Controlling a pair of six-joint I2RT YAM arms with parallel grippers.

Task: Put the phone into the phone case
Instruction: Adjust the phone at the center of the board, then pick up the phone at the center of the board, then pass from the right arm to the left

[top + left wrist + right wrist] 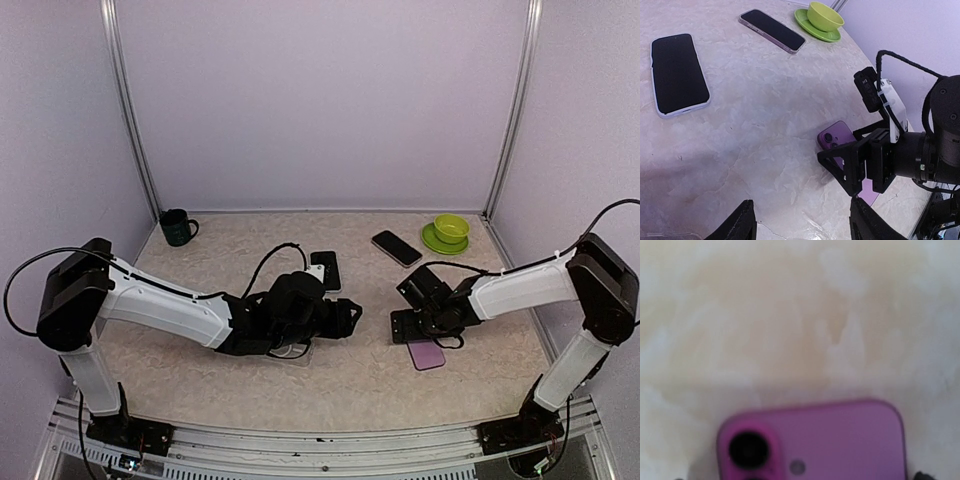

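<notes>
Closest to the right wrist's lens, the purple phone point(840, 445) lies flat on the marbled table point(790, 315), back upward with its camera lenses showing. The right gripper point(412, 330) hangs low over that camera end, its jaws spread wide with the phone between them; whether a fingertip touches the phone I cannot tell. Facing it from the left and apart from it, the left gripper point(800, 225) has its jaws spread too, and empty. Farther back a white-rimmed phone point(677, 72) lies screen up, with a dark phone point(772, 30) beyond it. A green bowl point(825, 15) sits on a green saucer point(815, 32) near the back right corner. A dark mug point(178, 227) stands at the back left.
</notes>
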